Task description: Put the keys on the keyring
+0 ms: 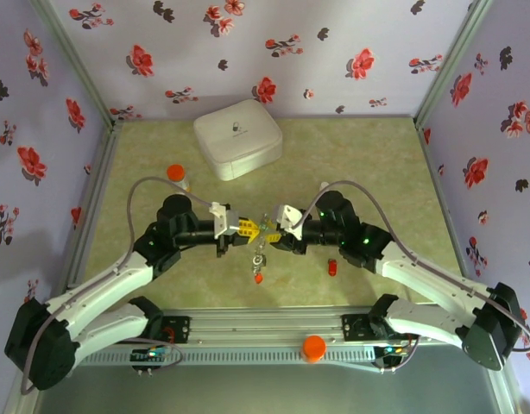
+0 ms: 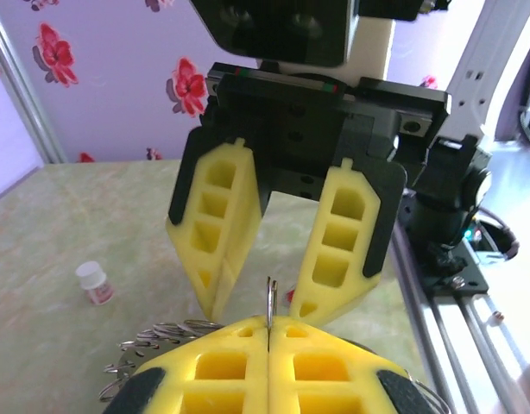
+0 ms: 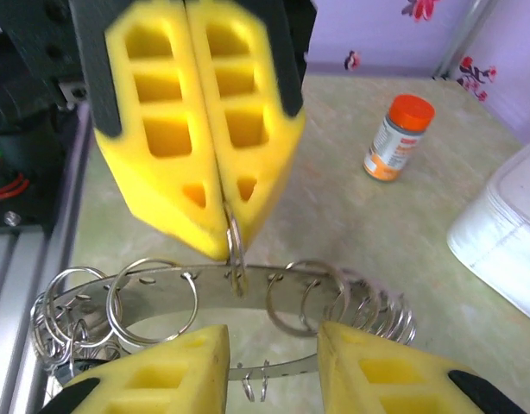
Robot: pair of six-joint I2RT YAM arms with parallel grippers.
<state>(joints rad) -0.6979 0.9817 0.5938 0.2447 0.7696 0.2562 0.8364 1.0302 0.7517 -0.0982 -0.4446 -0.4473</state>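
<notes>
Two arms work here. The left arm (image 1: 110, 293) and right arm (image 1: 420, 276) rise from the table's (image 1: 377, 172) near corners and bend inward. Their wrists are level and they meet tip to tip above the middle of the table. There is one keyring (image 3: 161, 287), a flat grey band held in the air between the two grippers. It carries many small loops (image 3: 236, 259), too bunched to count. The left gripper (image 3: 229, 241) has its yellow fingers pressed together on one of these loops, which sticks out edge-on from the tips. The right gripper (image 2: 258, 304) faces it with its jaws apart, clamping nothing, and the band passes in front of its fingers. One key (image 1: 258, 278) with a red-orange head dangles below the grippers. One small red thing (image 1: 333, 267) lies on the table beside the right arm; it is too small to tell whether it is a key. One orange-capped bottle (image 1: 178, 176) stands toward the far left corner. One white case (image 1: 237, 138) sits at the middle of the far edge. One orange knob (image 1: 313, 347) sits on the rail (image 1: 248, 332) along the near edge.
</notes>
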